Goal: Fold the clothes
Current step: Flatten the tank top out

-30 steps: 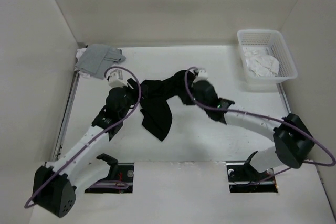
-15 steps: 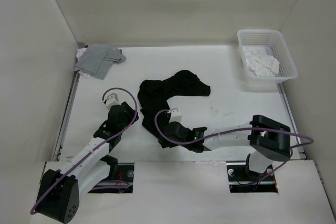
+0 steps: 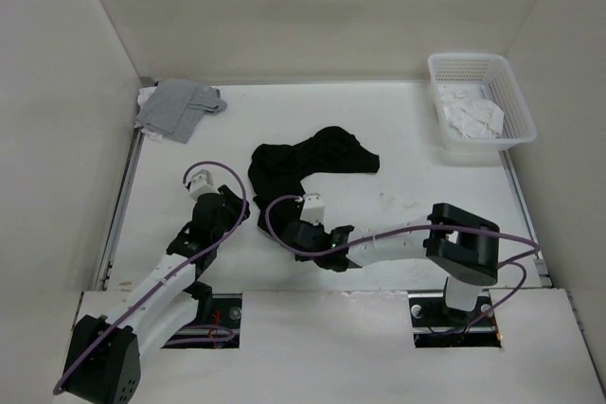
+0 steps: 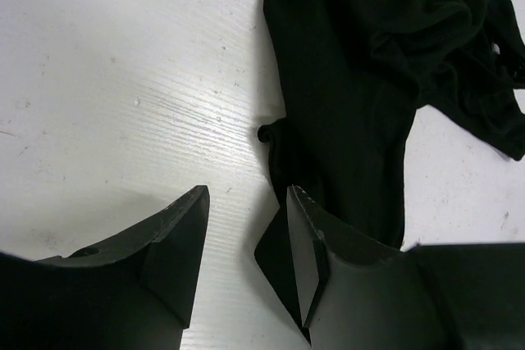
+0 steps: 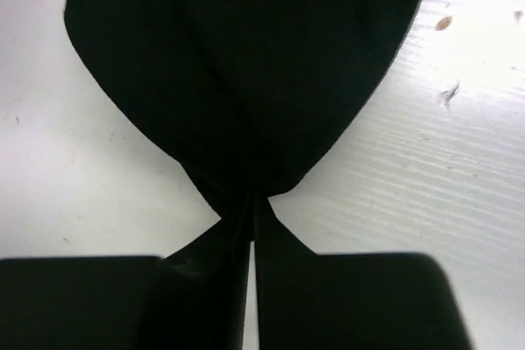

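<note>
The clothes, a black sleeveless top [image 3: 312, 158], lie crumpled in a curved band on the white table [image 3: 407, 177]. In the right wrist view my right gripper [image 5: 253, 199] is shut on the near tip of the black fabric [image 5: 246, 63], which fans out ahead of it. From above, the right gripper [image 3: 282, 226] sits at the band's lower end. My left gripper [image 3: 239, 207] hovers just left of the top, open. In its wrist view the left gripper [image 4: 246, 202] has bare table between its fingers, and the right finger [image 4: 328, 252] overlaps the edge of the black top [image 4: 361, 79].
A folded light grey garment [image 3: 175, 106] lies in the far left corner. A white mesh basket [image 3: 523, 101] at the far right holds a white cloth [image 3: 473, 115]. Pale walls enclose the table on the left, back and right.
Both grippers left the top's far end. My right arm swung to the near end of the fabric and shut on its tip. The left arm drew back toward me.
</note>
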Robot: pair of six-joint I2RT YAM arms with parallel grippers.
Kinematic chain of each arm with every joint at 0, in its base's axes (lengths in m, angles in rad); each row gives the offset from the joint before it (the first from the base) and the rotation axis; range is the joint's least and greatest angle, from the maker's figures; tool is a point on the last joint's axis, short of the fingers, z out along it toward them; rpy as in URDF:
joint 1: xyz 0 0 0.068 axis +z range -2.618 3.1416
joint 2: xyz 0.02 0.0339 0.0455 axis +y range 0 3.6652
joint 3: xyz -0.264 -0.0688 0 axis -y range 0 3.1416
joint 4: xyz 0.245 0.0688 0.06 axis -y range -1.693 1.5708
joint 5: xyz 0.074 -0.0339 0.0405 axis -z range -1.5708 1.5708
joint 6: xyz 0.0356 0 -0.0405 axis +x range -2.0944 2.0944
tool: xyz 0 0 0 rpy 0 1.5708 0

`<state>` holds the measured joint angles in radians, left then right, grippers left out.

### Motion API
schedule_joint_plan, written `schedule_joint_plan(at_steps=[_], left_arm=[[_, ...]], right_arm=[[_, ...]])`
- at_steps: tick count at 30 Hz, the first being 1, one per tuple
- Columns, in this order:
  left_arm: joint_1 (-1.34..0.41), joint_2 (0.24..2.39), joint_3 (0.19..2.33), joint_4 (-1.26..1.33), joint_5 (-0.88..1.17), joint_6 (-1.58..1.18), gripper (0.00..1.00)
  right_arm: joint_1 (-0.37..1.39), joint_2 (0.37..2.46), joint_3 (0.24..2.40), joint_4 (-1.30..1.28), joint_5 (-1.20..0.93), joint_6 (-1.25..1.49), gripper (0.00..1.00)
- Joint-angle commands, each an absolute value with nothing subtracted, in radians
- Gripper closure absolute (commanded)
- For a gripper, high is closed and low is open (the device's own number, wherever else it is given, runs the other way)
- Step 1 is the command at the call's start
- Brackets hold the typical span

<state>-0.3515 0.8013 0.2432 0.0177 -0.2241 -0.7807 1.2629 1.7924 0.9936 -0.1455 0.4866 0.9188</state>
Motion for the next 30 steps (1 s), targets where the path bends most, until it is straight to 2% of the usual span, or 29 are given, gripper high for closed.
schedule_joint_plan(at_steps=[1, 4, 7, 12, 13, 17, 20, 24, 30], left_arm=[[-0.367, 0.805, 0.235, 0.051, -0.227, -0.767, 0.59], [-0.389, 0.819, 0.236, 0.049, -0.227, -0.764, 0.59], [-0.43, 0.854, 0.247, 0.057, -0.23, -0.762, 0.59], [-0.548, 0.932, 0.259, 0.09, -0.232, -0.788, 0.65], [-0.602, 0.96, 0.264, 0.106, -0.235, -0.808, 0.68], [-0.712, 1.012, 0.272, 0.13, -0.247, -0.854, 0.7], [-0.737, 1.064, 0.264, 0.222, -0.238, -0.914, 0.61], [-0.757, 1.118, 0.268, 0.31, -0.222, -0.959, 0.57], [-0.765, 1.235, 0.298, 0.388, -0.256, -0.979, 0.59]], right_arm=[[1.263, 1.644, 0.883, -0.222, 0.632, 0.951, 0.97], [1.26, 1.444, 0.757, -0.285, 0.673, 0.969, 0.97], [1.208, 1.234, 0.614, -0.301, 0.617, 0.969, 0.96], [1.121, 1.068, 0.497, -0.217, 0.551, 0.968, 0.96], [1.096, 1.037, 0.482, -0.178, 0.528, 0.953, 0.96], [1.045, 0.994, 0.468, -0.138, 0.494, 0.919, 0.95], [1.039, 0.999, 0.462, -0.129, 0.489, 0.913, 0.95], [1.041, 1.005, 0.448, -0.112, 0.483, 0.916, 0.95], [1.041, 0.997, 0.425, -0.081, 0.468, 0.922, 0.95]])
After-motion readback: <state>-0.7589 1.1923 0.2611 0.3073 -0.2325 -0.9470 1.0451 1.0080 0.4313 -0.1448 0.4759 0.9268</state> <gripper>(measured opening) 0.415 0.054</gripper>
